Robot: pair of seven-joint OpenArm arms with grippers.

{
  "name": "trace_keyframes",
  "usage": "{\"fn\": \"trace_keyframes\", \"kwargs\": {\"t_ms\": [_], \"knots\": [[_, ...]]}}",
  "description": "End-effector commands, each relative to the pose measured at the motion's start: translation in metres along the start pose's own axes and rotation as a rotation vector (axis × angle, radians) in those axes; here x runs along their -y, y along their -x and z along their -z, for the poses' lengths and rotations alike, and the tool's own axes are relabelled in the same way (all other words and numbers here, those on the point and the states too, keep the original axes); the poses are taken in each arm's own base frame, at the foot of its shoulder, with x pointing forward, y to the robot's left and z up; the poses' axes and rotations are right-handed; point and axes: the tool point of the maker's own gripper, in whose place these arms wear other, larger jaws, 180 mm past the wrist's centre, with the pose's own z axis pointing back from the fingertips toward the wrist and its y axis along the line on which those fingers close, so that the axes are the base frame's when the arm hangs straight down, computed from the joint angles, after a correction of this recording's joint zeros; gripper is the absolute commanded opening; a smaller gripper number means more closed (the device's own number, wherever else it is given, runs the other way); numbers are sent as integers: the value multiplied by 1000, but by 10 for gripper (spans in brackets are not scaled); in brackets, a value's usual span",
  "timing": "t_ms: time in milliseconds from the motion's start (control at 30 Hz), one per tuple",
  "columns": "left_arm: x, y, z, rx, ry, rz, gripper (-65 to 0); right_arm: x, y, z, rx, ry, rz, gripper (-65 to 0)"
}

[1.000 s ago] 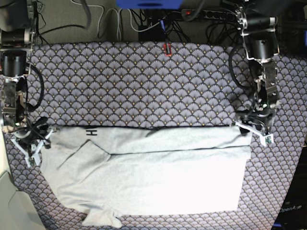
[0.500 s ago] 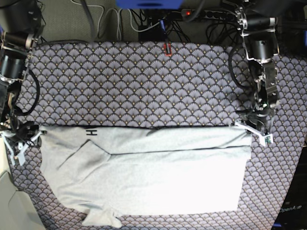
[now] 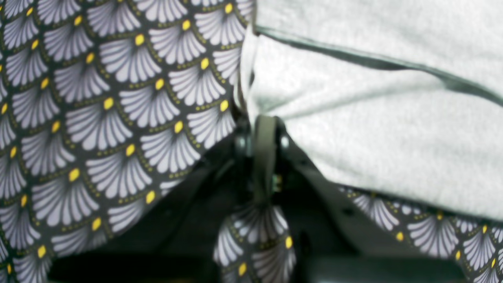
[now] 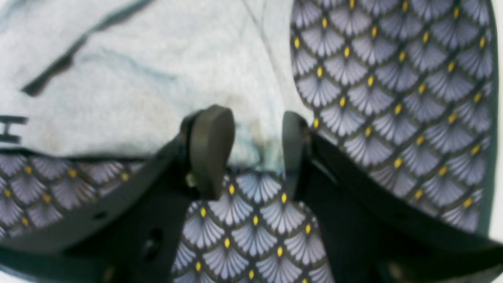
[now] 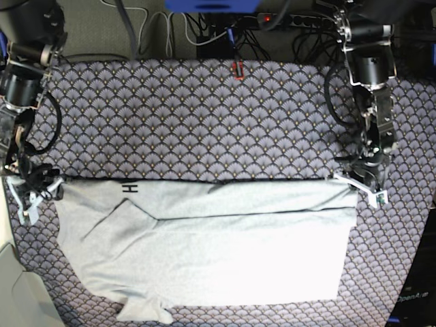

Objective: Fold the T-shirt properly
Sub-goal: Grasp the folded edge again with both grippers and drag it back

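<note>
The light grey T-shirt (image 5: 218, 252) lies flat on the lower half of the fan-patterned cloth (image 5: 204, 122), its top strip folded down along a long crease. A black letter H (image 5: 129, 187) shows near its upper left edge. My left gripper (image 5: 359, 185) sits at the shirt's upper right corner. In the left wrist view it (image 3: 264, 129) is shut on the shirt's edge (image 3: 373, 118). My right gripper (image 5: 33, 194) is at the shirt's upper left corner. In the right wrist view it (image 4: 251, 145) is open, its fingers (image 4: 212, 145) astride the shirt's edge (image 4: 137, 78).
Cables and a power strip (image 5: 286, 20) run along the back edge. A small red object (image 5: 238, 69) lies on the cloth at the back middle. A pale surface (image 5: 13, 293) shows past the cloth at the lower left.
My right gripper moved left, and the shirt's upper left corner stayed in place. The left gripper stayed at the upper right corner.
</note>
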Motion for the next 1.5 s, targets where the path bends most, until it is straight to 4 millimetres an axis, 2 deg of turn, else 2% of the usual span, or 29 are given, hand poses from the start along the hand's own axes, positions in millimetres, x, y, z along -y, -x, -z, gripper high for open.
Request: {"fn": "trace_keyframes", "kwargs": {"t_ms": [0, 200, 433, 567, 633, 767, 800, 1133, 1167, 1233, 1333, 1367, 1467], "knots": [[-2, -17, -1, 32, -6, 7, -646, 10, -16, -4, 41, 15, 0, -394], [-2, -17, -1, 32, -6, 7, -646, 10, -4, 4, 57, 2, 35, -394], [-2, -16, -1, 29, -4, 9, -646, 11, -3, 4, 58, 4, 36, -395], [-2, -15, -1, 24, -4, 11, -646, 10, 14, 5, 29, 4, 37, -407], [-3, -13, -1, 21, -5, 11, -646, 10, 22, 5, 17, 4, 37, -453], [-3, -12, -1, 19, -5, 11, -646, 9, 30, 4, 2, 2, 38, -639], [-3, -12, -1, 19, -3, 12, -646, 9, 30, 4, 2, 2, 38, -650], [-5, -18, -4, 33, -7, 22, -646, 14, 35, -1, -9, 6, 21, -650], [-7, -13, -7, 31, -9, 27, -646, 13, 29, -3, 8, 3, 4, -650], [-6, -18, -11, 50, -6, 36, -646, 11, 28, -10, 22, -5, -30, -650], [-4, -23, -14, 57, -3, 41, -646, 16, 13, -24, 80, 21, -50, -650], [-3, -24, -15, 53, -1, 43, -646, 12, 10, -25, 85, 18, -54, -650], [-1, -29, -19, 52, 4, 50, -646, 16, 9, -32, 71, 36, -58, -650]]}}
